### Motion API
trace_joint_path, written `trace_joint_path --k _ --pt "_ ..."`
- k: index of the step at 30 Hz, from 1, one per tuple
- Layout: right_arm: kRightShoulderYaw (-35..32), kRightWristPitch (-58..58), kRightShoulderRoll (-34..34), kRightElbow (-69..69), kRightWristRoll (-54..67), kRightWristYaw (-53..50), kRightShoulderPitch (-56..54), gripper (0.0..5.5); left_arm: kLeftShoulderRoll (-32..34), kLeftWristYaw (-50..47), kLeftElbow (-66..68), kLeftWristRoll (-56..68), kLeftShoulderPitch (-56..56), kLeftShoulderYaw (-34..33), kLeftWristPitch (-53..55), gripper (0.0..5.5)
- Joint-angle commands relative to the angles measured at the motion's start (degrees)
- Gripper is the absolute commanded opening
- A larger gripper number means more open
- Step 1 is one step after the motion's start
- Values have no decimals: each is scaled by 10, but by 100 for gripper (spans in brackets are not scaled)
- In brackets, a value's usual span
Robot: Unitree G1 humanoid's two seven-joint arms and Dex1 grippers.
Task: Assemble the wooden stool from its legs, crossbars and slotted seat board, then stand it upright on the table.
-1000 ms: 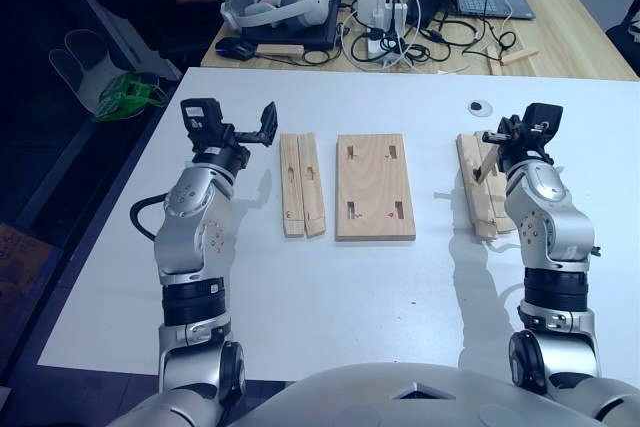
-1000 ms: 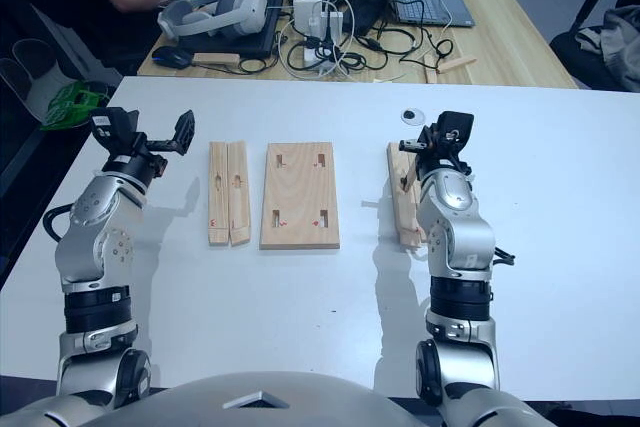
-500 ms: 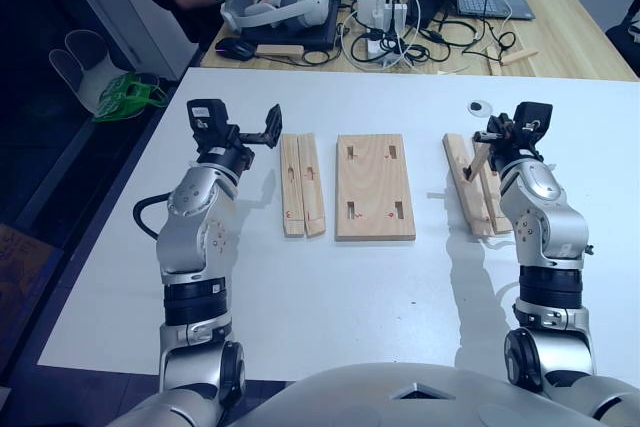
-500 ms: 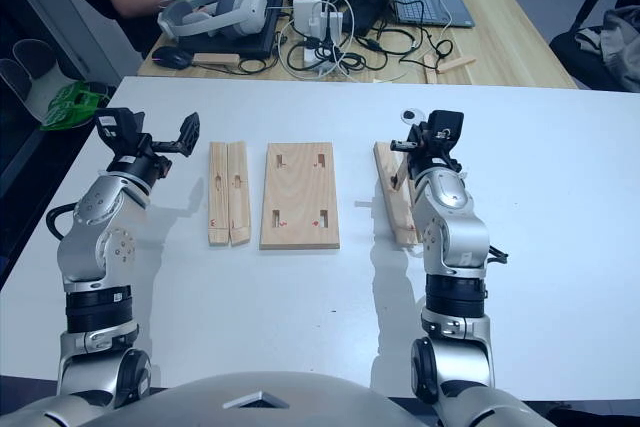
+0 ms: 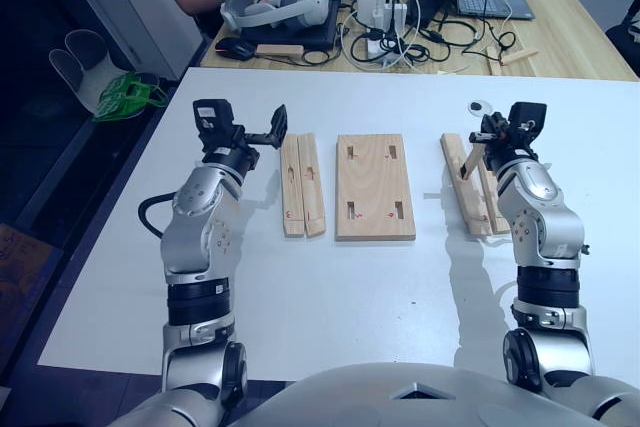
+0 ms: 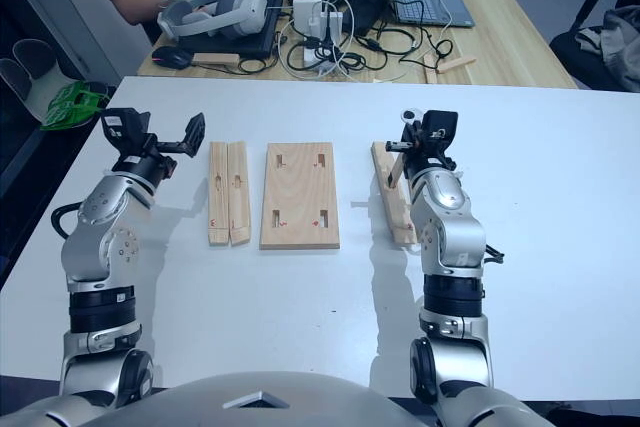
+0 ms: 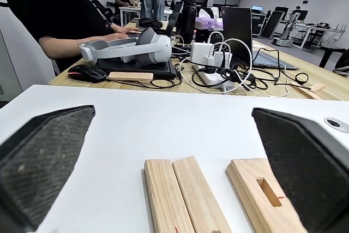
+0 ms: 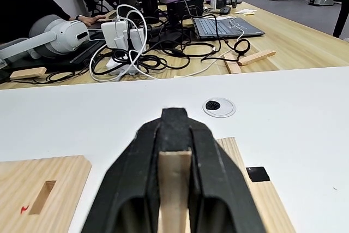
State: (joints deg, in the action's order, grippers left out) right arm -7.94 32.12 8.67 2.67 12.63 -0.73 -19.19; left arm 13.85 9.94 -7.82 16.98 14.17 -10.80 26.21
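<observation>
Stool pieces of pale wood lie in a row across the middle of the white table (image 5: 300,297). At centre right the right gripper (image 8: 174,115) is clamped shut on a thin pale wooden slat (image 8: 174,181). Its forearm rises from the lower right and the wrist bends over a group of long pale wooden planks (image 5: 463,190). I cannot tell whether the slat's lower end touches them.

At upper left the left gripper (image 5: 247,128) is spread wide and holds nothing, poised just beside two slotted pale wooden bars (image 5: 301,185) lying side by side. The slotted rectangular wooden seat board (image 5: 375,185) lies flat in the centre, apart from both groups.

Bare tabletop shows between board and planks, right of the right arm, and along the near edge. A round grey grommet (image 5: 481,106) sits near the far edge.

Since a second ago the right gripper has moved left towards the board, the planks' far end has swung towards the board, and the left gripper has edged closer to the bars.
</observation>
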Motion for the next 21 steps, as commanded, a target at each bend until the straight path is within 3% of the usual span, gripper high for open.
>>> trace_joint_path --k 1,11,15,21 --pt "-4 6 -2 -16 0 4 -15 40 -3 -5 -8 -1 0 2 12 540" --pt "1 28 35 -60 22 97 -32 40 -5 -8 -12 -1 0 5 19 540" --pt "17 -36 67 -90 2 155 -30 40 -6 -12 -22 1 -7 1 24 540" --pt "46 -156 61 -175 -33 192 -21 40 -15 -11 -12 1 21 12 24 540"
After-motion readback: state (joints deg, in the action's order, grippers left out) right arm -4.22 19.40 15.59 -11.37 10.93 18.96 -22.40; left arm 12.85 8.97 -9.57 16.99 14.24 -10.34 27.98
